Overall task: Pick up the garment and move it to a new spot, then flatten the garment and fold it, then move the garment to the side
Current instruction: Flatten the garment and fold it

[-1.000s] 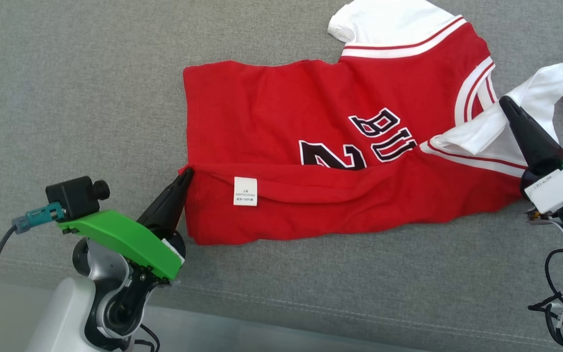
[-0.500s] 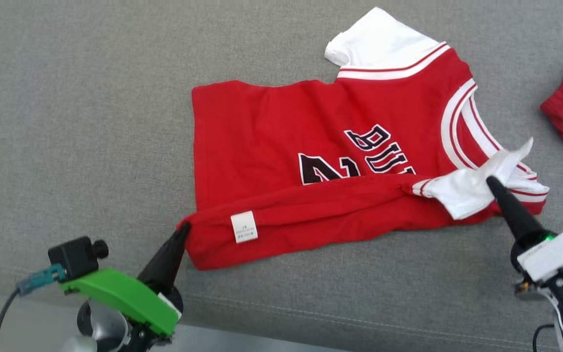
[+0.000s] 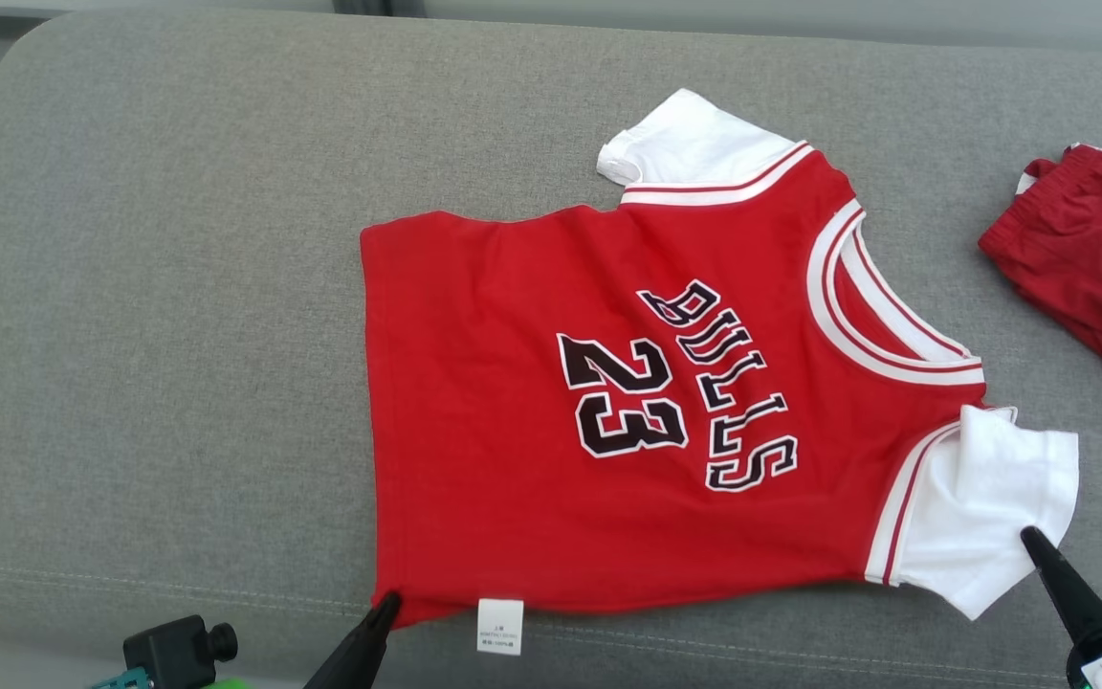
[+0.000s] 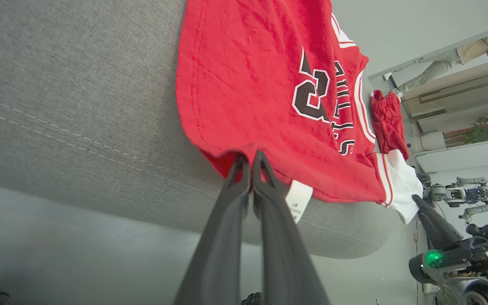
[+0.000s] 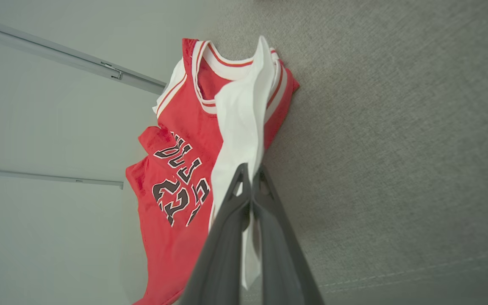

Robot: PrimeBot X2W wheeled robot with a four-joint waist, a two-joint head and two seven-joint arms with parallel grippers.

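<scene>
Red jersey lies spread face up on grey sofa cushion — "BULLS 23" readable, hem toward robot's left, collar toward right. Left gripper pinched together on near hem corner, just beside white care label; label print too small to read. Right gripper clamped on white sleeve at jersey's near right corner. In head view both grippers cut off by bottom edge, fingers and part of each mount visible. Second red garment lies apart at far right — partly out of frame.
</scene>
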